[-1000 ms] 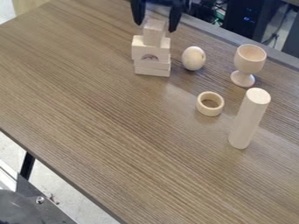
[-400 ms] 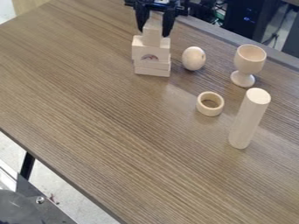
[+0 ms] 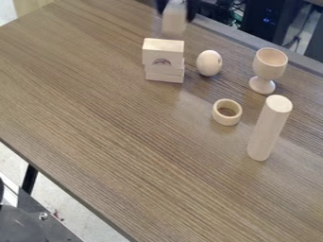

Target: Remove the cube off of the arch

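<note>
Wood-grain table [image 3: 126, 123] carries the lot. Black gripper [image 3: 176, 10] at top edge, jaws closed on the pale cube [image 3: 174, 22]. Tall cylinder [image 3: 269, 127] upright, right side; goblet [image 3: 269, 64] upright behind it. Arch [image 3: 162, 51] sits on flat blocks [image 3: 165, 76]. Cube is off the arch, held above and beyond it, probably not touching; it's blurred. Ball [image 3: 208, 63] just beside the stack, ring [image 3: 227, 119] near the cylinder.
</note>
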`<state>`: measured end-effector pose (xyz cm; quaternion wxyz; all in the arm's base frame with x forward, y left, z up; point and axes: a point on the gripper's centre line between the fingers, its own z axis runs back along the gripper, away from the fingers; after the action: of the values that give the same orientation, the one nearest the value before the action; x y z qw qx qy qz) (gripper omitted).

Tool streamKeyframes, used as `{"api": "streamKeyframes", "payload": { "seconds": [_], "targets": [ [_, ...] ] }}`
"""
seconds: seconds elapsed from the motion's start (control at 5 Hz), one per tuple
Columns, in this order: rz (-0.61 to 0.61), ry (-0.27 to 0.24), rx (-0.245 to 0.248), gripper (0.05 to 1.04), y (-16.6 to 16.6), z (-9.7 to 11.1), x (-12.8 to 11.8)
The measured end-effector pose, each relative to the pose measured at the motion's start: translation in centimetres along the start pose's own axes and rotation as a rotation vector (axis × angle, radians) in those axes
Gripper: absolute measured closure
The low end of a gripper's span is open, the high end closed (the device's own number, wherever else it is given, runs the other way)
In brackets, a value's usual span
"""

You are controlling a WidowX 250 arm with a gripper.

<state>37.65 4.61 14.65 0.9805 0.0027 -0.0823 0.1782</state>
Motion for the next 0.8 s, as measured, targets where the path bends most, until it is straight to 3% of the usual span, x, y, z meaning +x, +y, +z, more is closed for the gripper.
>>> {"api": "streamKeyframes", "payload": {
  "seconds": [0.2, 0.4, 0.6, 0.8],
  "targets": [
    [-0.049, -0.041, 0.005, 0.513, -3.6, 2.5, -1.2],
    [-0.131, -0.064, -0.03, 0.513, -8.1, 4.1, -3.4],
    [-0.216, -0.075, -0.042, 0.513, -12.2, 5.3, -5.9],
    [-0.288, -0.075, -0.083, 0.513, -16.0, 5.8, -7.8]
  ]
}}
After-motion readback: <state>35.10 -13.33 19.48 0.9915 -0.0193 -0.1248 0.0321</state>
